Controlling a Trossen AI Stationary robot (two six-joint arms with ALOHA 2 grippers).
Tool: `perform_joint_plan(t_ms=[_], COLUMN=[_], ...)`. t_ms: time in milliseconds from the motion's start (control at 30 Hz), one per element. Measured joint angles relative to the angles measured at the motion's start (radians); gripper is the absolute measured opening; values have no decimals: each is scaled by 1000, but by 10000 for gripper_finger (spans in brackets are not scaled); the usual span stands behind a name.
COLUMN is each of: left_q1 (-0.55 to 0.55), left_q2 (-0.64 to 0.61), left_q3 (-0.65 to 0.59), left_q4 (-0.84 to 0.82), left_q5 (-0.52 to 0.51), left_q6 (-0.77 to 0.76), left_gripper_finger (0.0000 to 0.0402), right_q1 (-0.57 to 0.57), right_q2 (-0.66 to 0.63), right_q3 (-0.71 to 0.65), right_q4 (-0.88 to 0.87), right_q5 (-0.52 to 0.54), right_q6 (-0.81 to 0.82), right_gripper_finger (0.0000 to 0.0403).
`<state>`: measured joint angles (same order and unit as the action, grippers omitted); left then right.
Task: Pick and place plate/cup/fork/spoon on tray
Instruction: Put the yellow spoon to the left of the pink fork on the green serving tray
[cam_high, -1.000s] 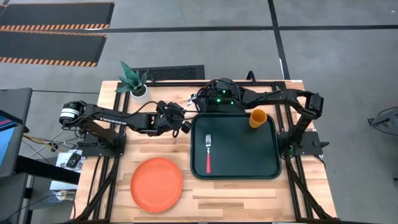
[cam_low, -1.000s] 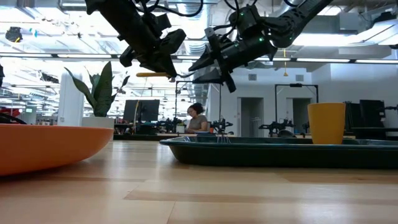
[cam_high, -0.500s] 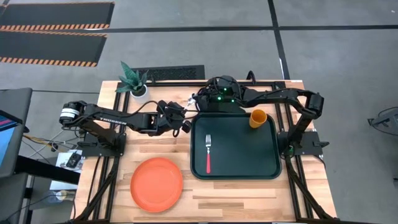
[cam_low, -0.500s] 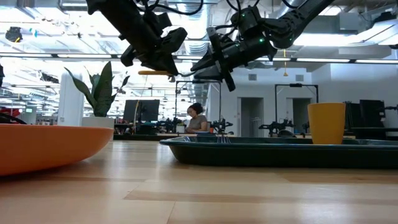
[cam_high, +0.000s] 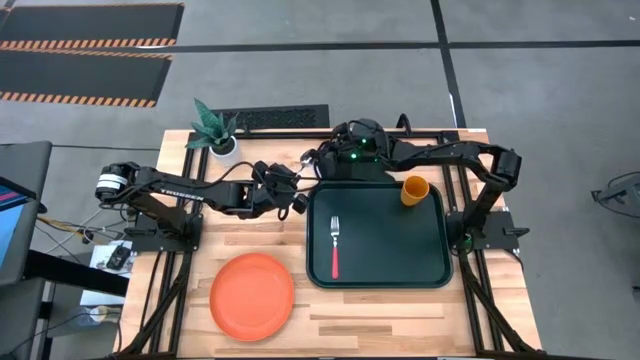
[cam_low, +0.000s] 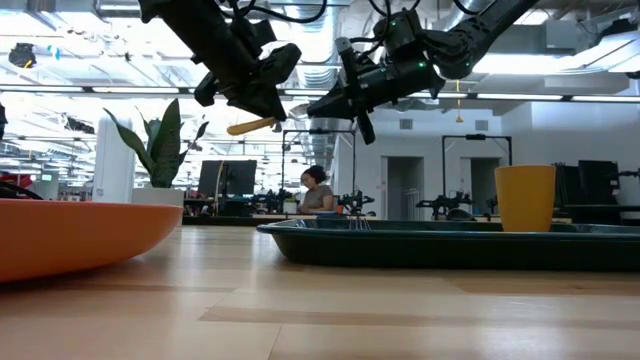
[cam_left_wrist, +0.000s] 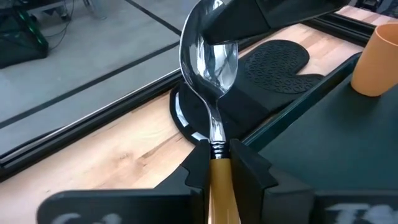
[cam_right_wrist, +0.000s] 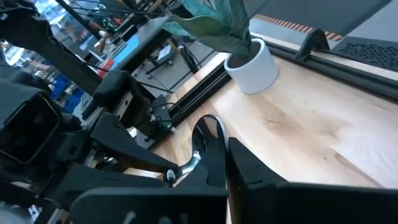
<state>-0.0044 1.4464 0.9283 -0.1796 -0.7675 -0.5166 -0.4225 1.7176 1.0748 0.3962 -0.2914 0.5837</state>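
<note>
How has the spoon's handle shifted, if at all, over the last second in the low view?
Yes. The spoon handle end now tilts downward, dropping toward the plant, while the left pincer holds it.

White "TROSSEN" lettering along the left arm (cam_high: 175, 194)

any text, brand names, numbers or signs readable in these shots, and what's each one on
"TROSSEN" in white letters along the left arm, seen in the high view.
No lettering shows on the tray, plate, cup, fork, spoon or white plant pot.
The screens and coloured items in the room behind, in the low and right wrist views, are too blurred to read.
</note>
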Motion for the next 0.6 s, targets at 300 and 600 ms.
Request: perform_joint_plan(t_ms=[300,600], left_q1=[-3,-3], left_q2=[0,-125], left_q3=[1,1], left_q4=[17,-85], left_q5=[165,241], left_q6=[-15,-70], left_gripper_finger=[144,250], right_q1=[-61,-32], right_q2=[0,1], right_q3=[-1,-1], right_q4=[-57,-341], right_q5=[-148,-264], right_q6=[3,-164], right_gripper_finger=[2,1])
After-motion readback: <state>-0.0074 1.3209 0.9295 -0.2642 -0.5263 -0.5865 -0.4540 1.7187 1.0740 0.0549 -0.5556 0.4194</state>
